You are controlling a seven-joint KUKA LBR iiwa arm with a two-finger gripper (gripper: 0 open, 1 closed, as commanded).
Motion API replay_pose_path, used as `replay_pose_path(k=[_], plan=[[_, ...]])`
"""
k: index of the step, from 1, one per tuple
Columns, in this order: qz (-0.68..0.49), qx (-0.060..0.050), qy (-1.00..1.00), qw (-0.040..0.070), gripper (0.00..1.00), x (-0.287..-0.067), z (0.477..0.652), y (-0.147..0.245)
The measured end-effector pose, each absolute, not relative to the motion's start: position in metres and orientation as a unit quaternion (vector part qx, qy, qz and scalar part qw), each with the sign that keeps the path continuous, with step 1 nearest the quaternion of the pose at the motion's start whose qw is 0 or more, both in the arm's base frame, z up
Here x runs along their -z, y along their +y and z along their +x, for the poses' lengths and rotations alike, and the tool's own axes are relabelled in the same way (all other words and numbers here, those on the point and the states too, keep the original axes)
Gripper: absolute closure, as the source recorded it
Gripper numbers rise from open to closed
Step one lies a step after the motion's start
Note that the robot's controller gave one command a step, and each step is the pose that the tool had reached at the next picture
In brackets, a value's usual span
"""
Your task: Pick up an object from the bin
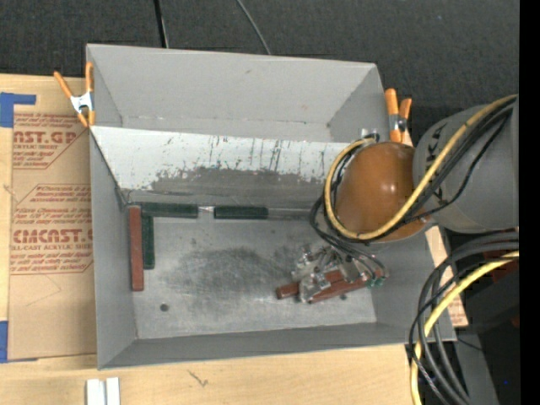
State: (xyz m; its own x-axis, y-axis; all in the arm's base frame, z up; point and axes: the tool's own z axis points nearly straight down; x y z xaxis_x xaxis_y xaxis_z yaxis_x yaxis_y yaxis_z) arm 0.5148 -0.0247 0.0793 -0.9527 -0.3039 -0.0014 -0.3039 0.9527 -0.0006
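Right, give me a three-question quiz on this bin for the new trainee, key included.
1. True or false: the gripper is at the left wall of the bin.
2. How many dark green sticks lie in the bin?
3. Which thing lies right at the gripper? A) a red-brown stick B) a yellow ball C) a blue cup

Key
1. False: it is down near the front right corner.
2. Three: two end to end along the back wall, one running front to back near the left wall.
3. A.
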Motion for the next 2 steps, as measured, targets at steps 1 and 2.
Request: replay_pose_path(k=[1,2], plan=[[-0.154,0.000,0.988,0.001,1.00,-0.079,0.515,-0.025],[-0.196,0.000,0.981,0.002,1.00,-0.229,0.531,-0.015]])
